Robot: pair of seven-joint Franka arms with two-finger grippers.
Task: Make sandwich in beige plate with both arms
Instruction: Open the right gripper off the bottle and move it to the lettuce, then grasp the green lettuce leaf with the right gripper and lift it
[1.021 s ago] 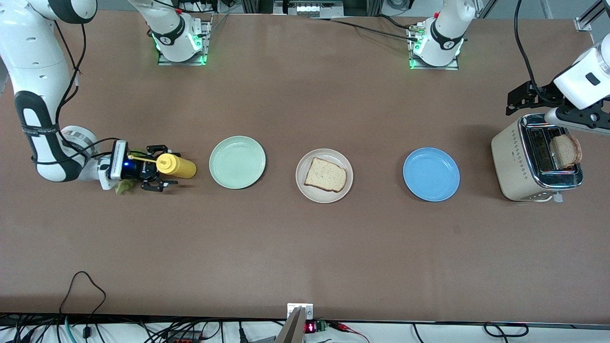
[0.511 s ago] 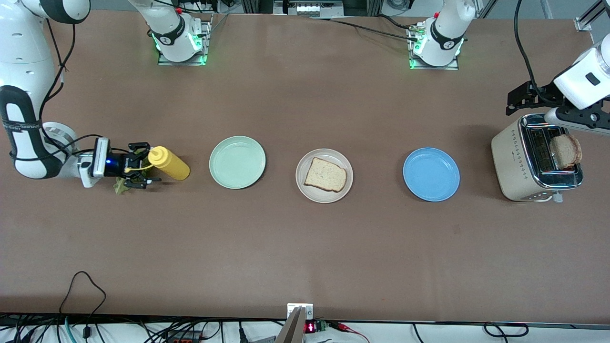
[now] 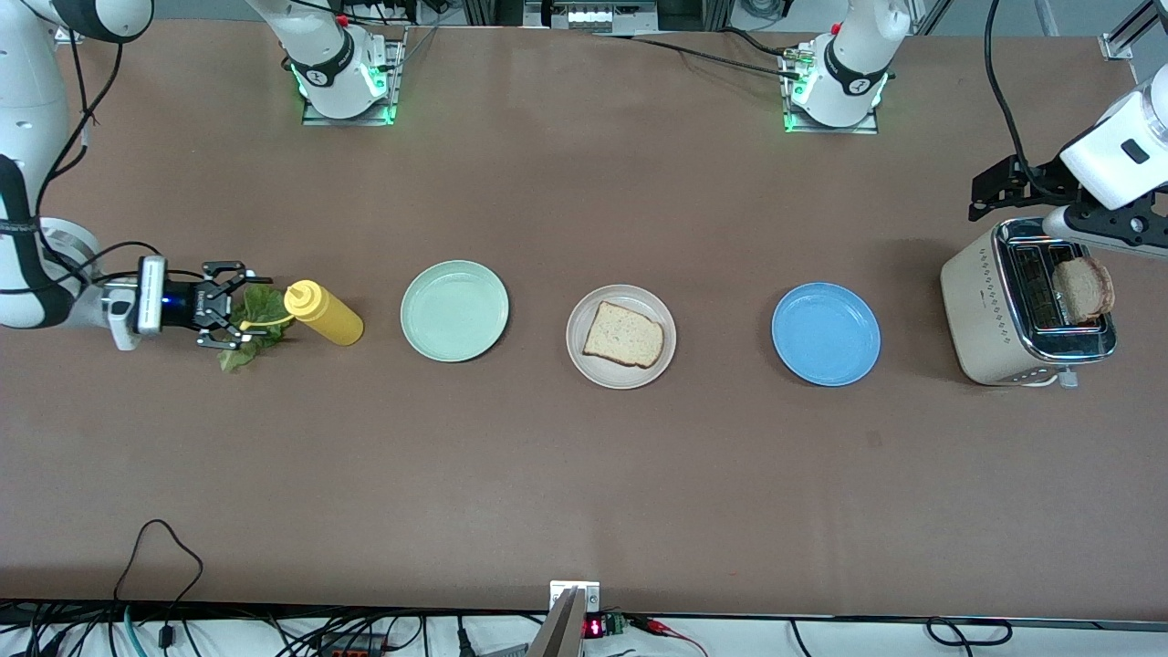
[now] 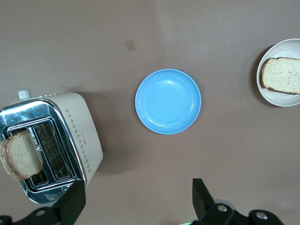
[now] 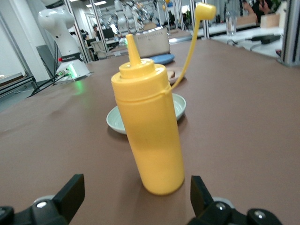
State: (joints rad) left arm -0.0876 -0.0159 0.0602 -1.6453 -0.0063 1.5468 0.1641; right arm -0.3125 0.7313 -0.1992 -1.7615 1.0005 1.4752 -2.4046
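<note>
The beige plate (image 3: pixel 661 358) sits mid-table with one slice of bread (image 3: pixel 623 335) on it; it also shows in the left wrist view (image 4: pixel 268 95). A second slice (image 3: pixel 1083 289) stands in the toaster (image 3: pixel 985 310). A green lettuce leaf (image 3: pixel 258 310) lies on the table at the right arm's end. My right gripper (image 3: pixel 239 306) is open and empty, low over the leaf's edge, apart from the upright yellow squeeze bottle (image 5: pixel 150 136). My left gripper (image 3: pixel 1109 239) is open and empty above the toaster (image 4: pixel 70 136).
The yellow bottle (image 3: pixel 324 313) stands between the lettuce and a mint green plate (image 3: pixel 454 310). A blue plate (image 3: pixel 826 333) lies between the beige plate and the toaster. The bottle's open cap hangs on a strap (image 5: pixel 190 47).
My right gripper let go of the yellow bottle, which now stands upright, and drew back toward the right arm's end, uncovering the lettuce. The left arm has not moved.
</note>
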